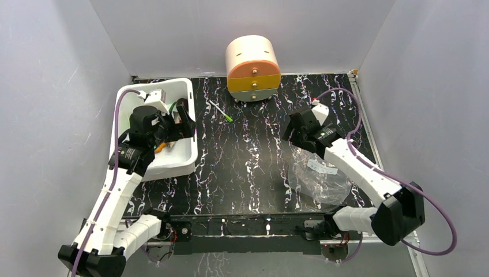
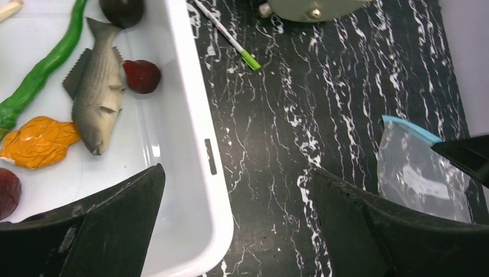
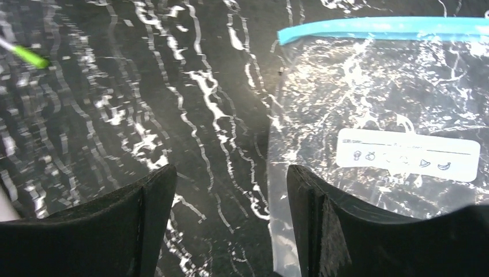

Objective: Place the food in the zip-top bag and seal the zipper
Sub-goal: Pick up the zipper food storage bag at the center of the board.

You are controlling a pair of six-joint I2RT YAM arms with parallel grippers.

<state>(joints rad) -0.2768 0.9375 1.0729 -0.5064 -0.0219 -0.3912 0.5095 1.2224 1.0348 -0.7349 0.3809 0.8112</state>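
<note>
The zip-top bag lies flat and empty on the black marbled table, on the right side, well apart from the food. Only the right wrist view shows it closely: the teal zipper runs along its far edge and the white label carries small printed icons. In the overhead view the right arm covers that mouth edge. The right gripper hangs over the bag's left edge with its jaws apart, mostly bare table between them and nothing clamped. The food sits in the white tub at the left, mostly hidden from above by the left arm. The left wrist view lays it out: the fish, the green pepper beside it, the orange lump and a dark red ball. The left gripper hovers over the tub's right rim, jaws wide apart and empty. A green-tipped pen lies between tub and bag, near a round drawer cabinet.
</note>
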